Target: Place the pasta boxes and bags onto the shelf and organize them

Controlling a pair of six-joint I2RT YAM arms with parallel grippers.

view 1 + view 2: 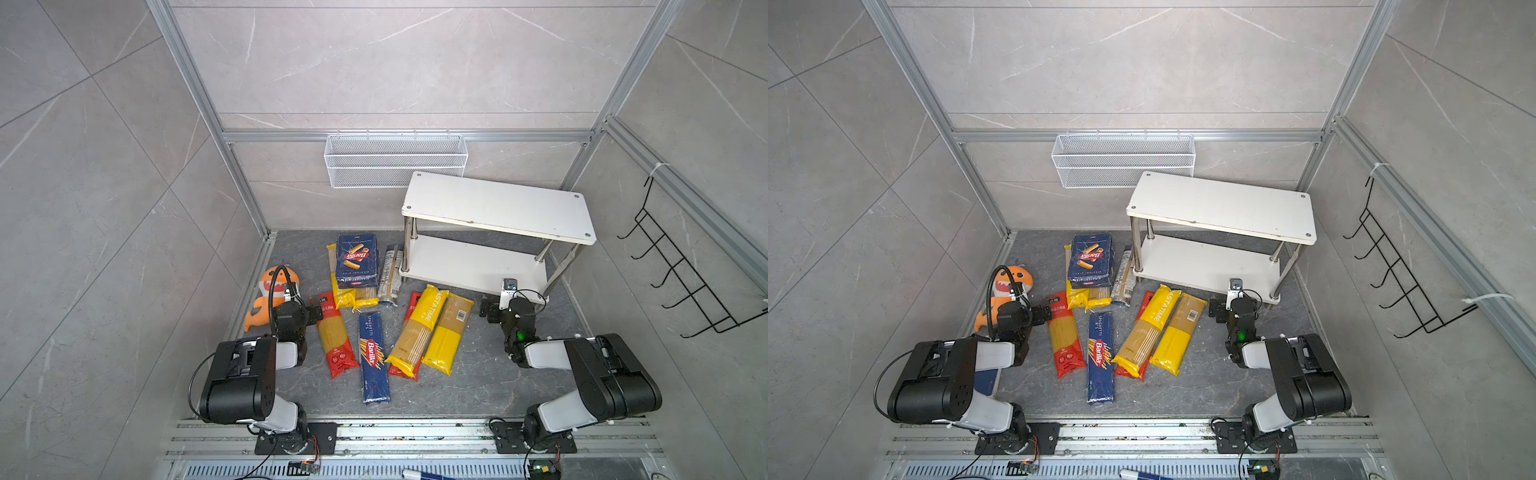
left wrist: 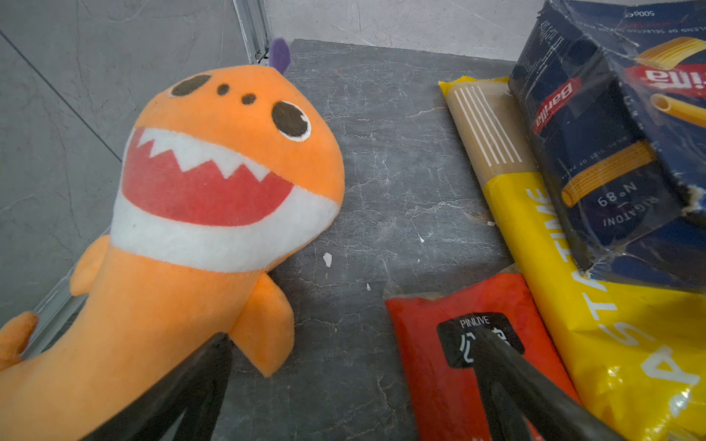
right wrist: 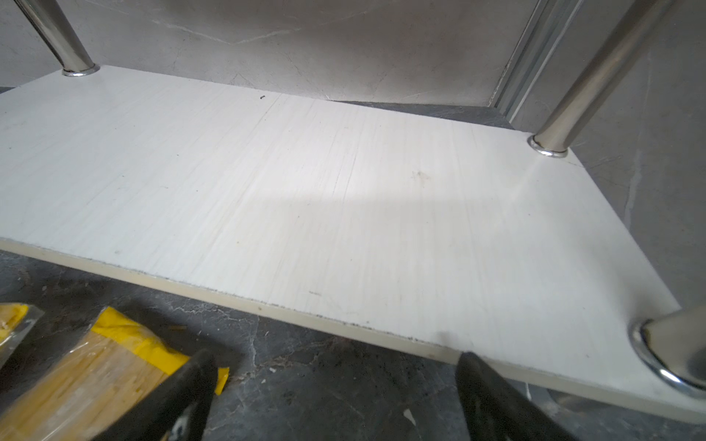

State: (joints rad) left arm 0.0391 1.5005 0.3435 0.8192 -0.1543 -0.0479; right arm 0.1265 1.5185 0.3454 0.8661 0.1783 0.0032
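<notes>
shelf [image 1: 498,203] bare, first pick pending; left end effector [image 1: 314,311] and right end effector [image 1: 486,309] released, empty. next, probably: left lowers onto the red-ended bag [image 1: 334,332] beside it.

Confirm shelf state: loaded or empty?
Empty. The shelf is bare on top in both top views; its lower board is bare in the right wrist view.

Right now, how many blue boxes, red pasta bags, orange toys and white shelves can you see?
Dark blue cardboard boxes: 3 (wide rigatoni box, long narrow spaghetti box, one partly hidden by the left arm)
Red-ended clear film spaghetti bags: 2 (left red bag, red bag under a yellow film bag; yellow film bag)
Orange shark plush toy: 1
White two-tier shelf on chrome legs: 1
Total: 7
</notes>
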